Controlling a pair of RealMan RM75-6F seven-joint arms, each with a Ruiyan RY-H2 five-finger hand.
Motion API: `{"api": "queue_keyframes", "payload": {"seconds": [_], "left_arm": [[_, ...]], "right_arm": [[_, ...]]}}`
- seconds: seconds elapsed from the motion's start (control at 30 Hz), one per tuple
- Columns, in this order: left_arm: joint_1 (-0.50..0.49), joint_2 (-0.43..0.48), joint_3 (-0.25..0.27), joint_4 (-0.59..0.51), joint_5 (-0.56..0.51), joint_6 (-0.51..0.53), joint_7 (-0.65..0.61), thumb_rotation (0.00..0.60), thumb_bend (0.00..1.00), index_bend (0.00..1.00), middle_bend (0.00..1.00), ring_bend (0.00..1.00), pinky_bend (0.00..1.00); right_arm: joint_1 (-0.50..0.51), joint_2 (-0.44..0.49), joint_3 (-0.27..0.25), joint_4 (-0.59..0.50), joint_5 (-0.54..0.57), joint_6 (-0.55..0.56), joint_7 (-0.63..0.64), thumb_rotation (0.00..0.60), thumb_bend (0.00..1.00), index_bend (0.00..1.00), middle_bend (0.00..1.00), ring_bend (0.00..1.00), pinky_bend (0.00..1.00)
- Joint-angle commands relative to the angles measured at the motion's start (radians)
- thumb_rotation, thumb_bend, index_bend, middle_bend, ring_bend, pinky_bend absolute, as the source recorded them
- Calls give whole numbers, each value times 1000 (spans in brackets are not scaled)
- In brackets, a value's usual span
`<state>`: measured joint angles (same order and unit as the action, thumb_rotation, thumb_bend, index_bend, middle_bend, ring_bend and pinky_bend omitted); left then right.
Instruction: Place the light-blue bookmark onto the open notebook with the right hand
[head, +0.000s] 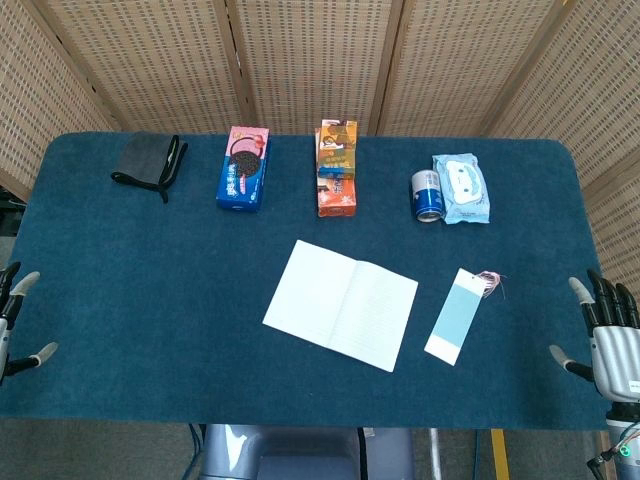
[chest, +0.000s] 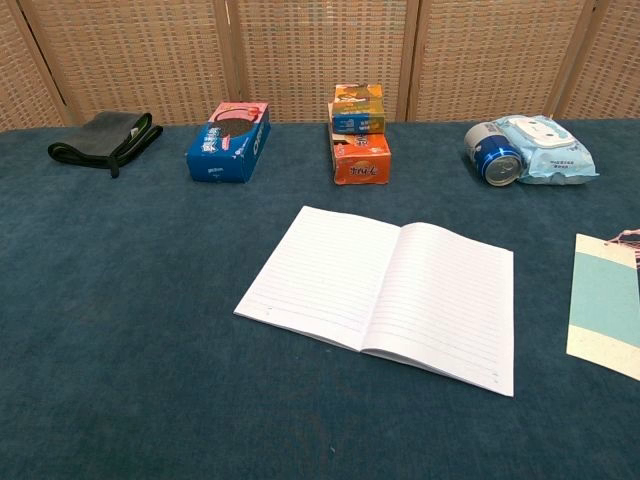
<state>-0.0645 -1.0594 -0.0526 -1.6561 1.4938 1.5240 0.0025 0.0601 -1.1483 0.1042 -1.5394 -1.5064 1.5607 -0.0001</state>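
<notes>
Basically nothing done yet. Light-blue bookmark lies flat on the counter, just right of the open notebook, not touching it. Right hand sits at the counter's right edge, fingers apart, holding nothing. Left hand at the left edge, fingers also apart, empty. Left to do: reach, grasp, carry, place.

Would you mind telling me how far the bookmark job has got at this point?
Nothing looks done yet: the light-blue bookmark lies flat on the table, just right of the open notebook and clear of it. Nothing is in hand either; the right hand waits empty at the table's right edge, fingers apart, and the left hand sits at the left edge. Reaching, grasping and placing all remain.
</notes>
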Motion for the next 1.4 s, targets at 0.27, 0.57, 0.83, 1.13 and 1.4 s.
{"api": "queue_keyframes", "payload": {"seconds": [0.27, 0.57, 0.83, 1.13, 1.4], "left_arm": [[-13, 13, -6, 0, -18, -31, -30, 600, 0, 0, 0, 0, 0], [-9, 11, -3, -15, 4, -9, -10, 600, 0, 0, 0, 0, 0], [-10, 10, -12, -40, -11, -7, 9, 600, 0, 0, 0, 0, 0], [-34, 4, -23, -50, -57, -58, 45, 600, 0, 0, 0, 0, 0], [-38, 2, -22, -50, -60, -65, 52, 600, 0, 0, 0, 0, 0]], "right_arm": [[2, 5, -10, -10, -11, -9, -5, 600, 0, 0, 0, 0, 0], [162, 11, -96, 167, -262, -169, 1, 600, 0, 11, 0, 0, 0], [319, -83, -142, 443, -459, -177, 98, 600, 0, 94, 0, 0, 0], [421, -182, -183, 632, -534, -162, 148, 600, 0, 151, 0, 0, 0], [470, -227, -231, 700, -551, -227, 96, 600, 0, 152, 0, 0, 0]]}}
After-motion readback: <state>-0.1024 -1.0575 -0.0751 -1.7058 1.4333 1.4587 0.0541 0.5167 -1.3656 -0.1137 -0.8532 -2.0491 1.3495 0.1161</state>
